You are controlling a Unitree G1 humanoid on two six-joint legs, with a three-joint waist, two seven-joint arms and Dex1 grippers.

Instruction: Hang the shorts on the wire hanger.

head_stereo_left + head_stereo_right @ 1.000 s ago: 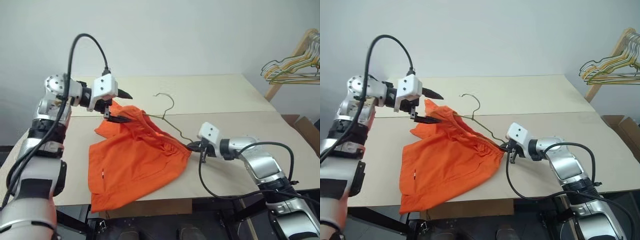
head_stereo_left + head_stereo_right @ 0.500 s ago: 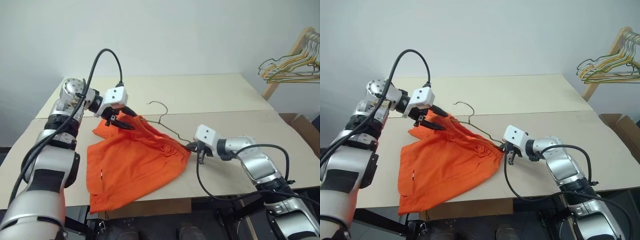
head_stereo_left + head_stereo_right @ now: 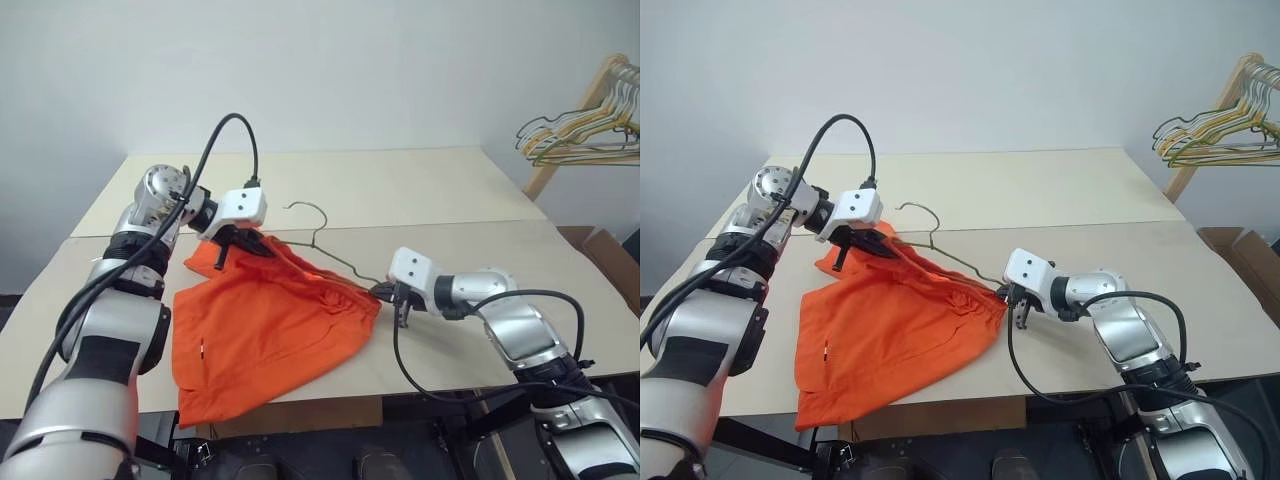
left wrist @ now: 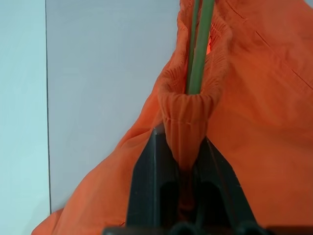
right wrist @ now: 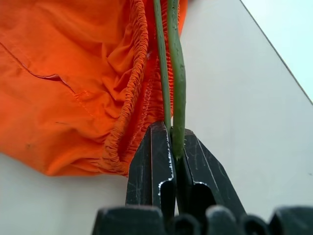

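The bright orange soft fabric shorts (image 3: 265,330) lie spread on the pale beige wooden table (image 3: 450,200), their gathered elastic waistband raised off the surface along the thin grey-olive wire hanger (image 3: 330,258), whose small hook points toward the far side of the table. The left gripper (image 4: 179,161) is clenched on a fold of the waistband at the shorts' far corner, with the wire running just above its fingers into the cloth. The right gripper (image 5: 172,147) is pinched on the hanger's wire at the near end of the waistband, beside the bunched elastic. The cloth looks light and limp — it will sag and slide wherever it is not held, so the elastic band, thicker and ridged, is probably the surest place to grip. The wire is stiff but thin and likely springy; held at one end, it may twist — a firm pinch near the corner seems wise.
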